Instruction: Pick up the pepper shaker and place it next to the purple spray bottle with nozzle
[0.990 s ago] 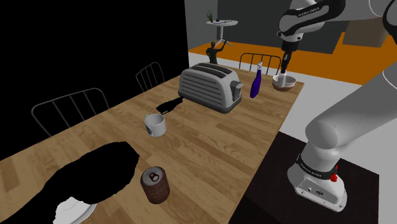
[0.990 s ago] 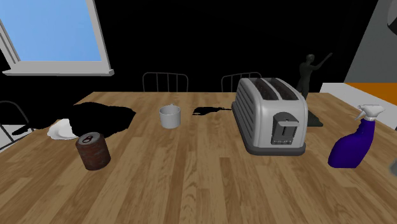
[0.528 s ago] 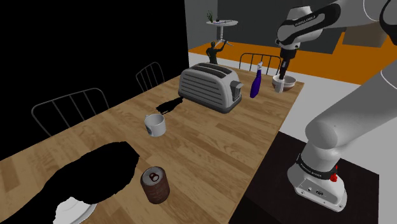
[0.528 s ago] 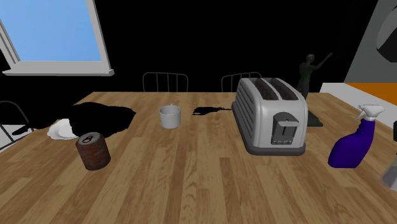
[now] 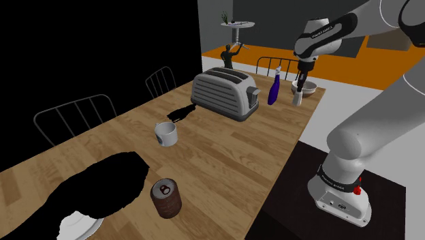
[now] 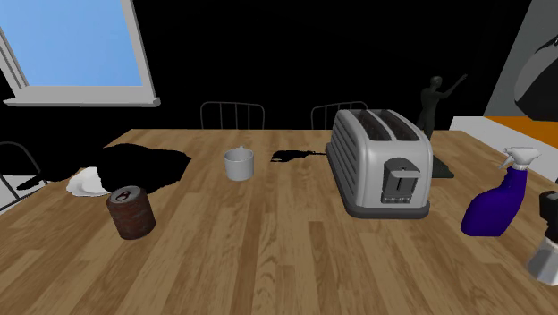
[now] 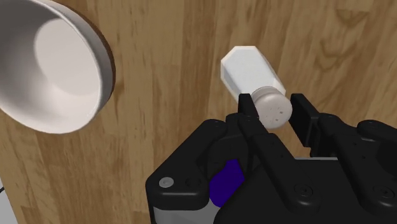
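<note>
The pepper shaker (image 7: pixel 254 75) is pinched at its grey cap between the narrowly parted jaws of the gripper (image 7: pixel 275 109). It is held upright near the table's (image 5: pixel 225 150) far corner, between the purple spray bottle (image 5: pixel 273 91) and the white bowl (image 7: pixel 57 70)

Dining room, sim render: long wood-plank table (image 5: pixel 225 157) w/ wire-back chairs, black area behind most of it.
Shoulder view: two dark metal chairs (image 5: pixel 75 116) along table's left side, a third (image 5: pixel 276 65) at far end; dark grey wall (image 5: pixel 272 34) w/ small round shelf (image 5: pixel 237 24) holding a plant; orange floor (image 5: pixel 381 71) beyond, pale grey floor nearer. Second ext. view: bright blue window (image 6: pixel 76 45), white frame, upper left; two chair backs behind table.
</note>
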You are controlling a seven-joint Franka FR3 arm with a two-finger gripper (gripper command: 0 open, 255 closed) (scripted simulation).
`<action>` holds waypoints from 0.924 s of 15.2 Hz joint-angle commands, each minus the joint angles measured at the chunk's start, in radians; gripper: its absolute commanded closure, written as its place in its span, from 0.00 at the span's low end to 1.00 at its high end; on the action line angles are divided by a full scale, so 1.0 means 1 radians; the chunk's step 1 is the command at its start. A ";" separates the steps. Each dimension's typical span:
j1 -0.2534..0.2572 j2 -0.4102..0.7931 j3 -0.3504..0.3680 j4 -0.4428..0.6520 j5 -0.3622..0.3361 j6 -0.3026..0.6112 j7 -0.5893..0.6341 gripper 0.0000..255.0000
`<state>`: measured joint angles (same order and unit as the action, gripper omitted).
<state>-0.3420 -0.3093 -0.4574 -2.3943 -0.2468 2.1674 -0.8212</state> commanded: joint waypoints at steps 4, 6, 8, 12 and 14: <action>0.001 0.034 -0.012 -0.041 0.002 0.075 -0.001 1.00; 0.001 0.050 -0.017 -0.056 0.004 0.106 -0.002 1.00; 0.002 0.067 -0.022 -0.070 0.007 0.136 -0.004 1.00; 0.002 0.073 -0.024 -0.075 0.008 0.146 -0.005 1.00; 0.002 0.073 -0.024 -0.075 0.008 0.146 -0.005 1.00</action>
<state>-0.3399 -0.2403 -0.4812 -2.4626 -0.2394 2.3153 -0.8262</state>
